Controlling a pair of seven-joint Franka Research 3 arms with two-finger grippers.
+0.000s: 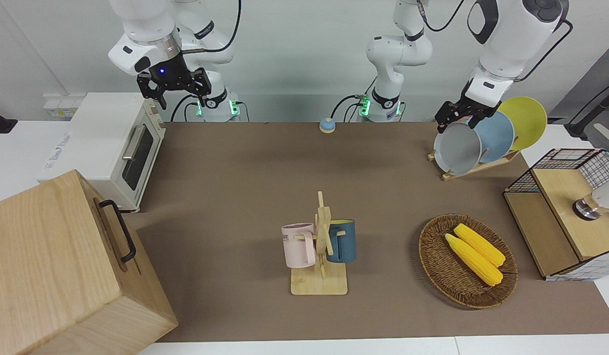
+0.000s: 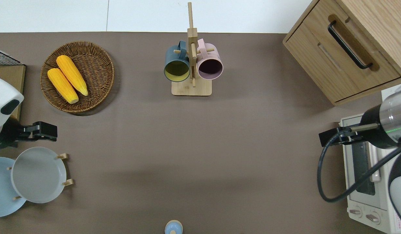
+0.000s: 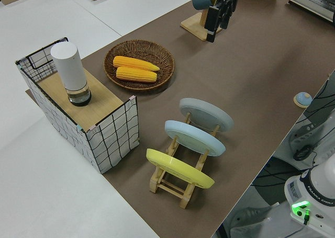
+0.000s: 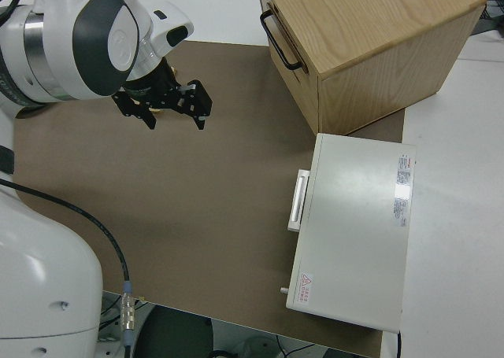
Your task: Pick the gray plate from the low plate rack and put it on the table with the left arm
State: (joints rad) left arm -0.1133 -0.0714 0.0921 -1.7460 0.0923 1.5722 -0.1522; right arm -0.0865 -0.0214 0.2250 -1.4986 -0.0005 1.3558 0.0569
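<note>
The gray plate (image 1: 456,149) stands tilted in the end slot of the low plate rack (image 1: 482,166), at the left arm's end of the table (image 1: 255,172). It also shows in the overhead view (image 2: 38,175) and the left side view (image 3: 205,114), where the rack (image 3: 175,185) holds three plates. My left gripper (image 1: 457,120) is open and empty in the air. In the overhead view the left gripper (image 2: 46,133) is over bare table, just past the gray plate's rim, between the plate and the wicker basket. My right gripper (image 1: 173,91) is open and parked.
A sky-blue plate (image 1: 496,135) and a yellow plate (image 1: 526,121) fill the other rack slots. A wicker basket (image 2: 99,84) with two corn cobs, a mug stand (image 2: 191,65), a wire-sided box (image 1: 560,212), a toaster oven (image 1: 112,143), a wooden cabinet (image 1: 53,266) and a blue bell (image 1: 327,125) stand around.
</note>
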